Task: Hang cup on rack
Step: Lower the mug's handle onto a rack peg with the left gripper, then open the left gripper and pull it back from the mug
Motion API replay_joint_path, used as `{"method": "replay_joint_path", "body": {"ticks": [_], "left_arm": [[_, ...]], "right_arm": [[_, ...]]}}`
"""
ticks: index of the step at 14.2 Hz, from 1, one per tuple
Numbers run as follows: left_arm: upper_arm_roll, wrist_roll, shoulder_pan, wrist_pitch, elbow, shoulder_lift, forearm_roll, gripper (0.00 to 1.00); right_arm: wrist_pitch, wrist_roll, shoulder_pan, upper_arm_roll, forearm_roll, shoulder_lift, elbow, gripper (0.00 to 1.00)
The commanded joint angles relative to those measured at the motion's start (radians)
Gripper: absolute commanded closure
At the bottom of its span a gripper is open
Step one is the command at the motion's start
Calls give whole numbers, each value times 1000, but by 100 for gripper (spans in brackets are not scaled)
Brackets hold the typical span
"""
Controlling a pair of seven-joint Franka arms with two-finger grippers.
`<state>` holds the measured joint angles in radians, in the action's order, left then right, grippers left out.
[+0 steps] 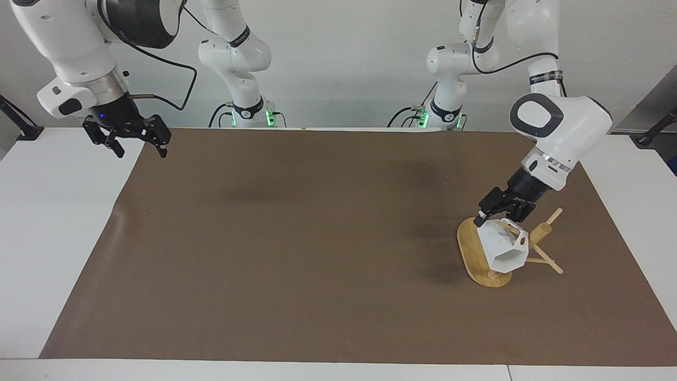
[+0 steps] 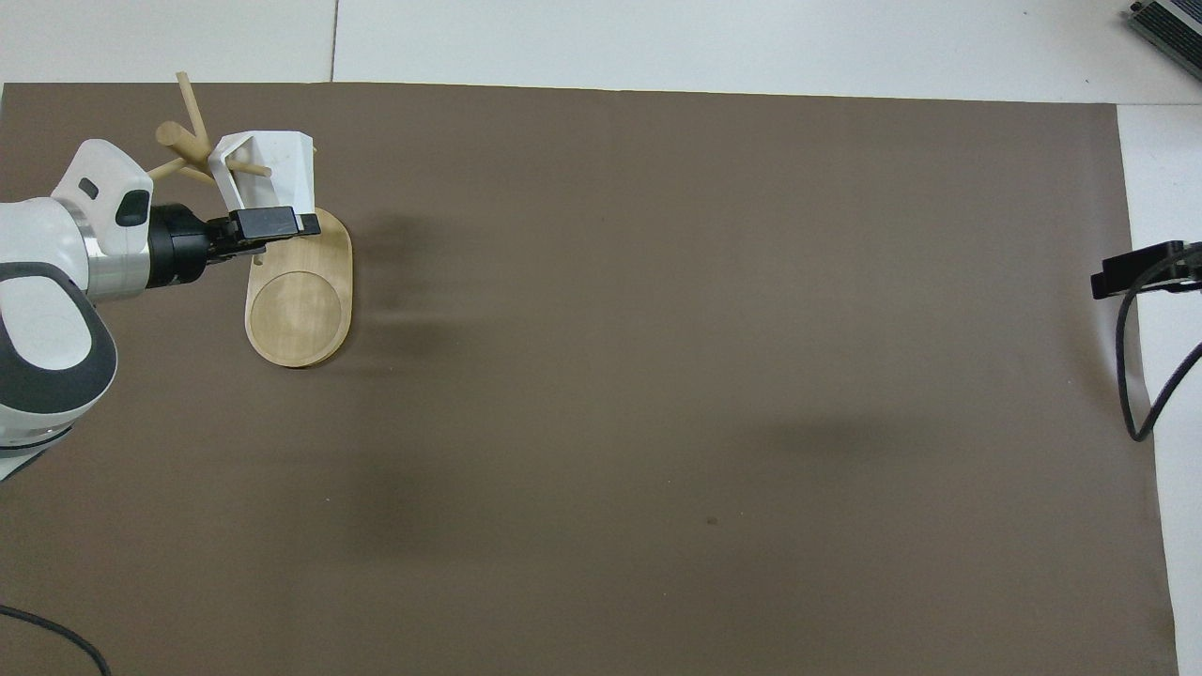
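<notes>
while the right arm waits, its right pincer hangs with fingers spread and nothing between them, over the edge of the brown mat at the right arm's end of the bench; only its dark tip shows in the overhead view.

left pincer is over the bamboo rack, open at the white faceted cup. its fingers sit at the cup's upper edge; the cup hangs tilted, its hexagonal mouth turned away from the robots and downward. seen from above, the pincer is at the near wall of the cup, and a thin peg passes through the blocky handle. the cup is off the oval base, up against the central post.

rack stands at the left arm's end of the mat, post leaning away from the robots in the overhead view, other pegs sticking out bare.
</notes>
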<state>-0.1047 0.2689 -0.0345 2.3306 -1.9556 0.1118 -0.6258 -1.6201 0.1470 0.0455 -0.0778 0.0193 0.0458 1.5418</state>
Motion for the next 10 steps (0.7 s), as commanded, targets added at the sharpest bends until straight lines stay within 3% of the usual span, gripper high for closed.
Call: {"method": "replay_joint_path", "body": {"ticks": [1,4,7,10], "left_arm": [[0,-8,-13,-115,73,-1,182,0],[-1,-8,-1,-201,75,-58,400,0],[-3,-16,-1,-312,67,-112,471,0],[-7,-161,31,-416,54,-171,532,0]], "right_arm": [[-6,6,4,4,-2,-20,21,0],[-6,5,2,4,-2,-20,21,0],[-6,6,4,4,-2,-20,21,0],[-6,6,2,4,-2,-20,23,0]]}}
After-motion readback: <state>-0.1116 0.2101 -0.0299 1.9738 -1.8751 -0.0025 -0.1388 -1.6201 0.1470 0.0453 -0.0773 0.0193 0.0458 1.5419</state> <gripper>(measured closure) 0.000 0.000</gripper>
